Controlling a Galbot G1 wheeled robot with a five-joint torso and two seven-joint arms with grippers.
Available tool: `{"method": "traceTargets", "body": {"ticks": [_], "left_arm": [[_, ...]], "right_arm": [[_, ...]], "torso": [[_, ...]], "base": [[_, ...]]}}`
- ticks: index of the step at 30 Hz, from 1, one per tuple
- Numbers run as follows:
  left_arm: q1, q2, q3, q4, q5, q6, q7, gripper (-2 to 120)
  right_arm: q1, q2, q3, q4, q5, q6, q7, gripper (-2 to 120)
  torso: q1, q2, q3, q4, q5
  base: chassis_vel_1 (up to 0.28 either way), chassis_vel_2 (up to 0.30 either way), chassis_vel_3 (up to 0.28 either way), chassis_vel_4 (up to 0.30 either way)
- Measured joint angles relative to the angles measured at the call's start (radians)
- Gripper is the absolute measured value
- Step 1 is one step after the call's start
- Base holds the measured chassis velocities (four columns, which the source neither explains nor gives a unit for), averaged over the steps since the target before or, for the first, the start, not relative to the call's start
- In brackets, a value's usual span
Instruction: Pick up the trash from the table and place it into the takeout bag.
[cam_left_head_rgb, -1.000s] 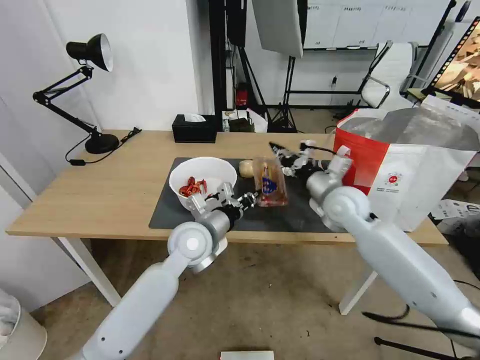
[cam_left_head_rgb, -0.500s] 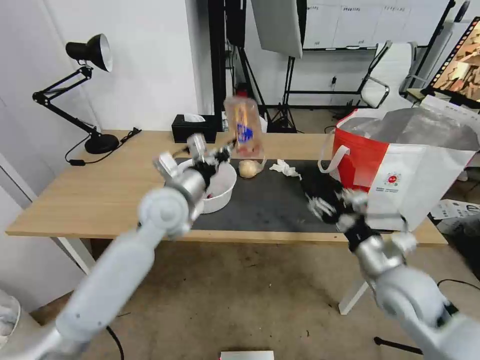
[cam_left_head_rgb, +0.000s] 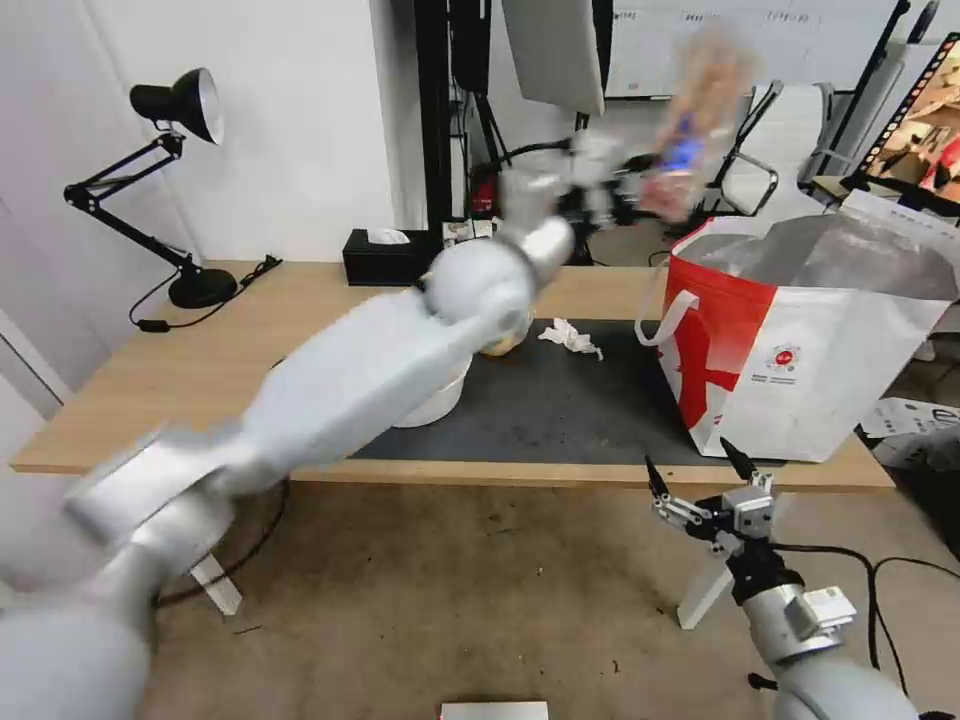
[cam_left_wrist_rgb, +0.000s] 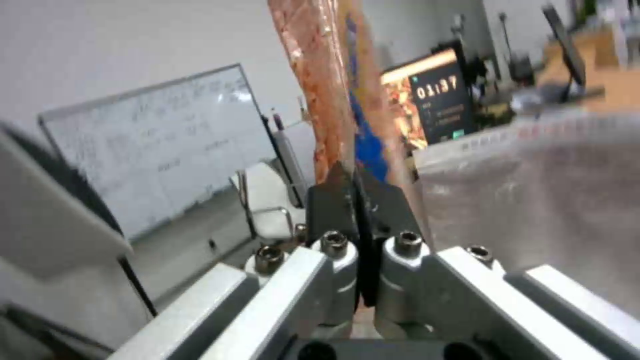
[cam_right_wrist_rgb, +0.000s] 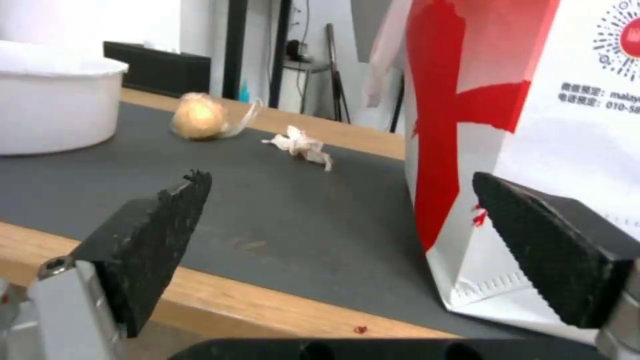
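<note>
Left gripper (cam_left_head_rgb: 625, 190): raised high over the far side of the table (cam_left_head_rgb: 200, 360), beside the open mouth of the takeout bag (cam_left_head_rgb: 800, 340). Fingers pinched together on the clear hinged plastic food container (cam_left_head_rgb: 695, 120), which hangs in the air above the bag's near rim, blurred in the head view. The left wrist view gives the grip itself: two black pads (cam_left_wrist_rgb: 333, 200) pressed flat against each other with the container's thin edge (cam_left_wrist_rgb: 327, 85) caught between them, orange-stained plastic and a blue label rising from the pinch, and the bag's silver foil lining (cam_left_wrist_rgb: 533, 200) just beside it.

Right gripper (cam_left_head_rgb: 700, 480): low, in front of the table's near edge, slightly above tabletop height, holding nothing. Jaws spread wide apart; in the right wrist view the two black fingertips (cam_right_wrist_rgb: 160, 225) frame the scene with open air between them.

White round bowl (cam_left_head_rgb: 430, 400): on the dark grey mat (cam_left_head_rgb: 560, 410), partly hidden behind the left arm in the head view; the right wrist view shows its side wall (cam_right_wrist_rgb: 47, 115) unobstructed, contents not visible.

Beige lump in clear wrap (cam_right_wrist_rgb: 200, 117): on the mat near the bowl, plain in the right wrist view; mostly covered by the arm in the head view.

Crumpled white tissue (cam_left_head_rgb: 570, 337): on the mat between the lump and the bag, touching neither.

Takeout bag: upright at the table's right end, partly on the mat, red cross panel and round logo (cam_left_head_rgb: 787, 357) facing the robot.

Black tissue box (cam_left_head_rgb: 385, 258): far table edge. Black desk lamp (cam_left_head_rgb: 175, 180): far left corner.
</note>
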Motion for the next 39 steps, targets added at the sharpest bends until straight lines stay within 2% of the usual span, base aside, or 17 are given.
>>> {"method": "traceTargets", "body": {"ticks": [1,3,4,6,9,11,16,18,19,26,28,29,32,33,35,36,39], "left_arm": [[0.000,0.000,0.000,0.000,0.000,0.000,0.000,0],[-0.035,-0.055,0.045,0.098,0.125,-0.051,0.061,0],[-0.035,-0.055,0.045,0.098,0.125,-0.051,0.061,0],[-0.052,-0.105,0.080,0.166,0.226,-0.087,0.114,0],[-0.055,-0.121,0.090,0.187,0.247,-0.098,0.134,0],[-0.055,-0.138,0.113,0.203,0.264,-0.104,0.175,0],[-0.050,-0.141,0.120,0.211,0.268,-0.103,0.176,7],[-0.045,-0.135,0.120,0.210,0.241,-0.102,0.174,19],[-0.045,-0.135,0.120,0.210,0.241,-0.102,0.174,19],[-0.029,-0.094,0.112,0.174,0.198,-0.092,0.141,43],[-0.009,-0.041,0.091,0.099,0.140,-0.057,0.095,56],[-0.009,-0.041,0.091,0.099,0.140,-0.057,0.095,56],[0.041,0.070,0.051,-0.048,0.068,-0.033,0.034,71],[0.041,0.070,0.051,-0.048,0.068,-0.033,0.034,71],[0.114,0.164,0.006,-0.173,0.036,-0.026,-0.025,79],[0.114,0.164,0.006,-0.173,0.036,-0.026,-0.025,79],[0.342,0.349,-0.124,-0.383,0.033,-0.019,-0.090,95]], "right_arm": [[0.000,0.000,0.000,0.000,0.000,0.000,0.000,100],[0.001,0.014,-0.001,-0.002,-0.005,-0.001,0.001,100],[0.001,0.014,-0.001,-0.002,-0.005,-0.001,0.001,100],[0.003,0.024,-0.004,-0.002,-0.007,-0.002,0.002,100],[0.003,0.026,-0.005,-0.002,-0.009,-0.003,0.003,100],[0.005,0.027,-0.006,-0.002,-0.010,-0.004,0.003,100],[0.007,0.022,-0.007,-0.003,-0.007,-0.004,0.003,100],[0.012,0.013,-0.011,-0.004,0.005,-0.004,0.003,100],[0.012,0.013,-0.011,-0.004,0.005,-0.004,0.003,100],[0.029,-0.011,-0.018,-0.006,0.027,-0.012,0.006,100],[0.033,-0.019,-0.021,-0.002,0.042,-0.016,0.007,100],[0.033,-0.019,-0.021,-0.002,0.042,-0.016,0.007,100],[0.018,-0.025,-0.014,0.034,0.050,-0.021,0.012,100],[0.018,-0.025,-0.014,0.034,0.050,-0.021,0.012,100],[0.004,-0.026,-0.006,0.060,0.051,-0.022,0.018,100],[0.004,-0.026,-0.006,0.060,0.051,-0.022,0.018,100],[-0.020,-0.034,0.019,0.105,0.051,-0.021,0.026,100]], "torso": [[0.000,0.000,0.000,0.0000,0.0000],[0.000,0.000,0.000,0.0000,-0.0001],[0.000,0.000,0.000,0.0000,-0.0001],[0.000,0.000,0.000,-0.0001,-0.0002],[0.000,0.000,0.000,-0.0002,-0.0001],[0.000,0.000,0.000,0.0000,-0.0003],[0.000,0.000,0.000,0.0002,-0.0004],[0.000,0.000,0.000,0.0000,-0.0004],[0.000,0.000,0.000,0.0000,-0.0004],[0.000,0.000,0.000,0.0001,-0.0006],[0.000,0.000,0.000,-0.0004,-0.0006],[0.000,0.000,0.000,-0.0004,-0.0006],[0.000,0.000,0.000,0.0005,-0.0007],[0.000,0.000,0.000,0.0005,-0.0007],[0.000,0.000,0.000,-0.0002,-0.0010],[0.000,0.000,0.000,-0.0002,-0.0010],[0.000,0.000,0.000,-0.0002,-0.0012]], "base": [[0.000,0.000,0.000,0.000],[0.000,0.000,0.000,0.000],[0.000,0.000,0.000,0.000],[0.000,0.000,0.000,0.000],[0.000,0.000,0.000,0.000],[0.000,0.000,0.000,0.000],[0.000,0.000,0.000,0.000],[0.000,0.000,0.000,0.000],[0.000,0.000,0.000,0.000],[0.000,0.000,0.000,0.000],[0.000,0.000,0.000,0.000],[0.000,0.000,0.000,0.000],[0.000,0.000,0.000,0.000],[0.000,0.000,0.000,0.000],[0.000,0.000,0.000,0.000],[0.000,0.000,0.000,0.000],[0.000,0.000,0.000,0.000]]}}
